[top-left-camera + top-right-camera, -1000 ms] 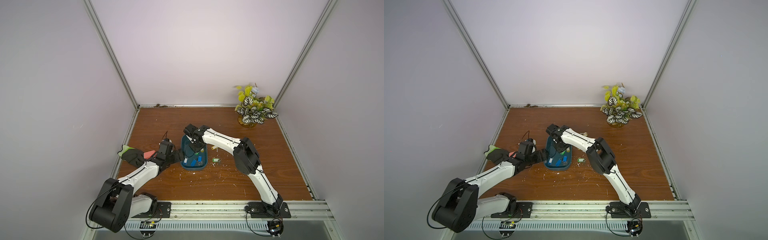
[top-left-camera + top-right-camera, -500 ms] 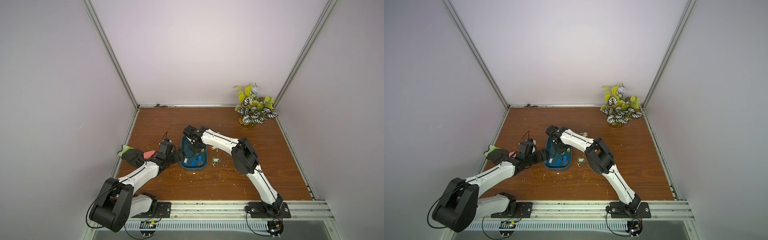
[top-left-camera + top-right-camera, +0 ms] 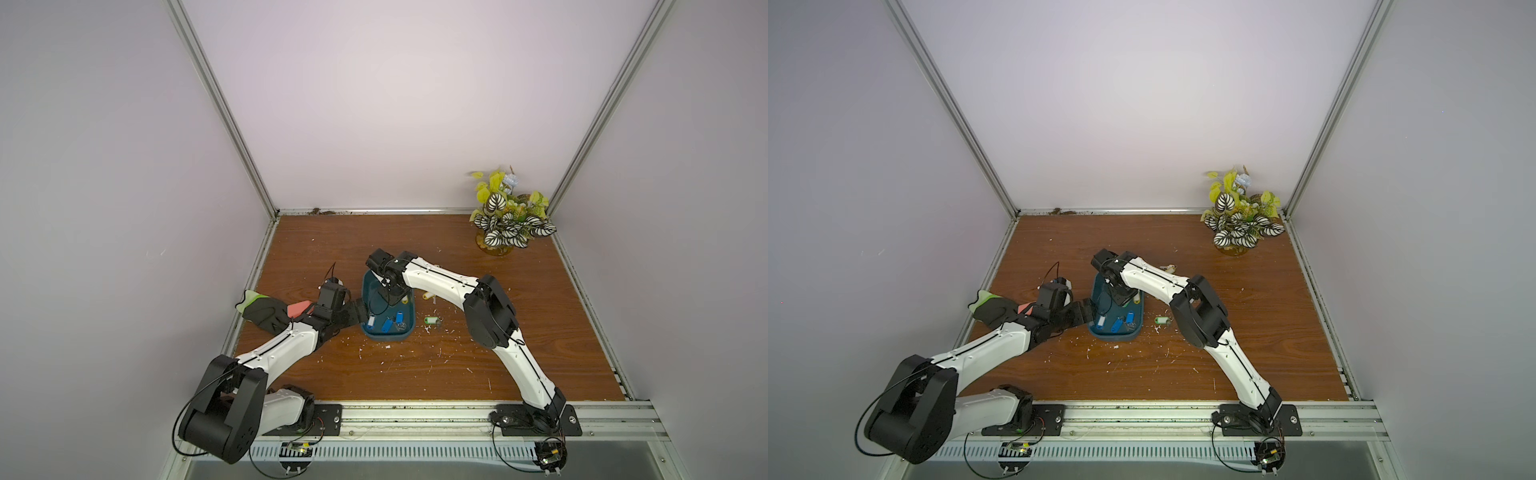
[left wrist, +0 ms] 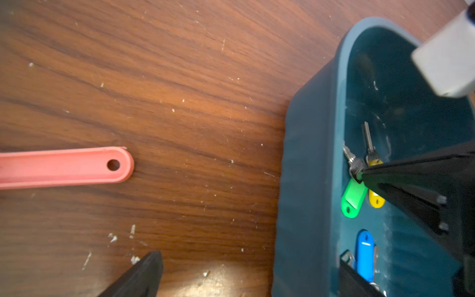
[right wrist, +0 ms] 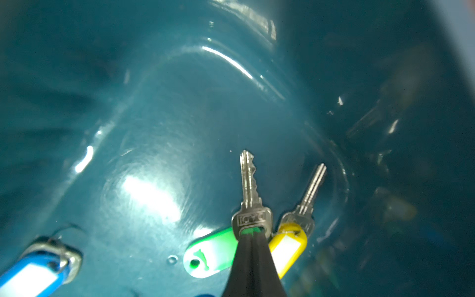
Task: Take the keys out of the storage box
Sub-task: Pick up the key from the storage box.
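Observation:
The dark teal storage box (image 3: 388,338) (image 3: 1115,336) lies mid-table. Inside it, my right gripper (image 5: 253,232) (image 3: 394,300) is shut on the ring end of a green-tagged key (image 5: 210,253) (image 4: 353,195), tips right at the key's head. A yellow-tagged key (image 5: 288,248) lies touching it, and blue-tagged keys (image 3: 388,325) (image 5: 30,275) sit nearer the front end. Another green-tagged key (image 3: 432,320) lies on the table right of the box. My left gripper (image 4: 244,272) (image 3: 356,320) is open astride the box's left wall (image 4: 308,180), one finger outside and one inside.
A red-orange plastic piece (image 4: 64,167) (image 3: 299,308) and a black and green glove-like thing (image 3: 262,311) lie left of the box. A potted plant (image 3: 507,220) stands in the back right corner. White crumbs dot the wooden tabletop (image 3: 415,374).
The right gripper's jaws have closed on the green tag's ring end. Both arms have hardly moved, and the left gripper stays open.

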Robot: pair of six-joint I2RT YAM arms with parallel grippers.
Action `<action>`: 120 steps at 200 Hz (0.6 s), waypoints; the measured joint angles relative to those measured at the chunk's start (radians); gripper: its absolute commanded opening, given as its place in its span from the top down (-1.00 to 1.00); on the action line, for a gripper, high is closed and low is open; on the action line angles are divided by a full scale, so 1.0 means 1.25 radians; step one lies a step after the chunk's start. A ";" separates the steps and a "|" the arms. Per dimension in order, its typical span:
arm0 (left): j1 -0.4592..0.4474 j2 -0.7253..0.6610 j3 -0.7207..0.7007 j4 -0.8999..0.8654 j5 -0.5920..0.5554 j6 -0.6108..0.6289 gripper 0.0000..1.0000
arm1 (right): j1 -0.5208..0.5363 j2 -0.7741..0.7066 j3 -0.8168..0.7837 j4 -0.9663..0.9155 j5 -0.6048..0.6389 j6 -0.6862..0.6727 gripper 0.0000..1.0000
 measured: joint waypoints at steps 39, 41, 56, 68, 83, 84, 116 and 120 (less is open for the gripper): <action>0.000 -0.016 0.016 -0.021 -0.019 0.007 -0.99 | 0.000 -0.071 -0.060 0.021 -0.031 -0.008 1.00; 0.000 -0.017 0.016 -0.021 -0.020 0.007 -0.99 | 0.000 -0.077 -0.064 0.023 -0.032 -0.008 1.00; 0.000 -0.026 0.022 -0.021 -0.029 0.011 -0.99 | 0.000 -0.140 -0.110 0.037 -0.049 -0.010 1.00; 0.000 -0.031 0.027 -0.022 -0.034 0.014 -0.99 | 0.000 -0.195 -0.144 0.049 -0.058 -0.011 1.00; 0.000 -0.033 0.034 -0.022 -0.040 0.016 -0.99 | 0.000 -0.267 -0.189 0.069 -0.077 -0.011 1.00; 0.000 -0.033 0.034 -0.021 -0.041 0.016 -0.98 | 0.000 -0.275 -0.193 0.070 -0.079 -0.011 1.00; 0.000 -0.034 0.045 -0.020 -0.060 0.018 -0.99 | 0.000 -0.428 -0.311 0.113 -0.122 -0.008 1.00; 0.000 -0.034 0.045 -0.019 -0.063 0.018 -0.98 | 0.000 -0.449 -0.329 0.118 -0.129 -0.008 1.00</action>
